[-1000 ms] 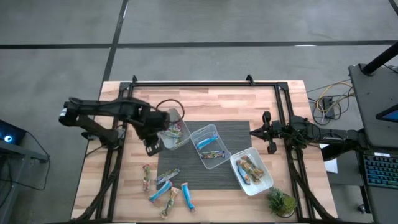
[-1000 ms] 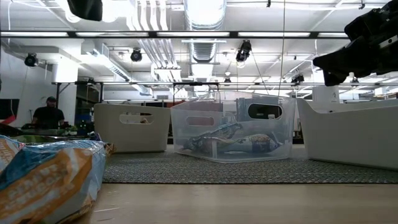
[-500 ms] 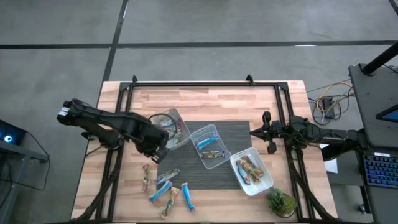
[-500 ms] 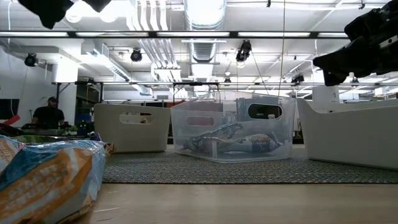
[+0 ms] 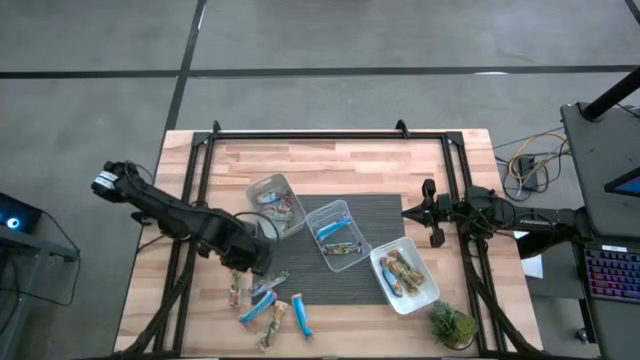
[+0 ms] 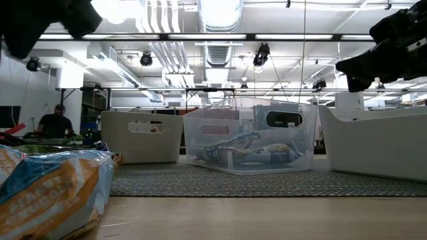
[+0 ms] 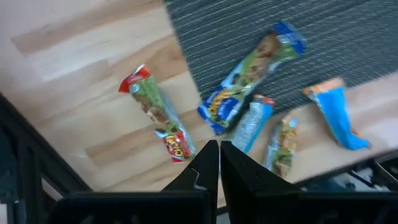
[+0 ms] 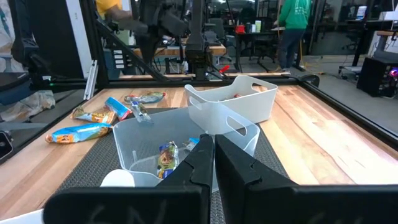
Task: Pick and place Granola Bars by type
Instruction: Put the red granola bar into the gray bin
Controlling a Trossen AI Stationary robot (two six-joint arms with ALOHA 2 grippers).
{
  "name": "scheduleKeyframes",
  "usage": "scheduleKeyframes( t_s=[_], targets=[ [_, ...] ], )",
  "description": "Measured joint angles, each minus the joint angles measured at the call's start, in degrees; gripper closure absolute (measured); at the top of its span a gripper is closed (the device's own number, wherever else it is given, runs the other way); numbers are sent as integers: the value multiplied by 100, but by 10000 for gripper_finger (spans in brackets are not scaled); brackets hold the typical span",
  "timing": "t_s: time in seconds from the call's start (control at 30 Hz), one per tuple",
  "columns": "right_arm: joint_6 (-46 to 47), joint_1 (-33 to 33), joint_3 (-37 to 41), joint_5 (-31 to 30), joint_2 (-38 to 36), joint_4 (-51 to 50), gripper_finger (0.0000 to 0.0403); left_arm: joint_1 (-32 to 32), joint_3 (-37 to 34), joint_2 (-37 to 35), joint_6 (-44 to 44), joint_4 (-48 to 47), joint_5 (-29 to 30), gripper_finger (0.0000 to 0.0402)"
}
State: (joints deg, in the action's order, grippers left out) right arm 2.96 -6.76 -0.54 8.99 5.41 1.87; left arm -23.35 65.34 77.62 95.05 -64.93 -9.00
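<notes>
Wooden surface (image 5: 350, 165) with a dark ribbed mat (image 5: 375, 215) at its middle; three tubs (image 5: 335, 234) sat in a diagonal row on the mat. Left arm stretched low from the left edge, left gripper (image 5: 252, 262) closed and empty, above the loose Granola Bars (image 5: 262, 300) near the front edge. Those lay scattered flat: blue, silver-grey, and tan with red-green print (image 7: 157, 112). More bars sat sorted inside the tubs. Right arm was level near the right edge, right gripper (image 5: 430, 213) closed, holding nothing.
</notes>
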Motion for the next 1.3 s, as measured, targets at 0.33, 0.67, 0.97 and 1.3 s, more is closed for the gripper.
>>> scheduleKeyframes(
  t_s=[0.33,0.67,0.97,1.3],
  targets=[
    [0,0,0,2,-2,0,394,-446,-645,0,788,538,361,401],
    [0,-2,-1,1,-2,0,394,-836,-946,0,1484,681,712,401],
    [0,-1,-1,2,-2,0,394,-1159,-1161,2,1937,746,762,401],
    [0,-1,0,1,-2,0,394,-1288,-1418,2,2295,863,764,402]
  ],
)
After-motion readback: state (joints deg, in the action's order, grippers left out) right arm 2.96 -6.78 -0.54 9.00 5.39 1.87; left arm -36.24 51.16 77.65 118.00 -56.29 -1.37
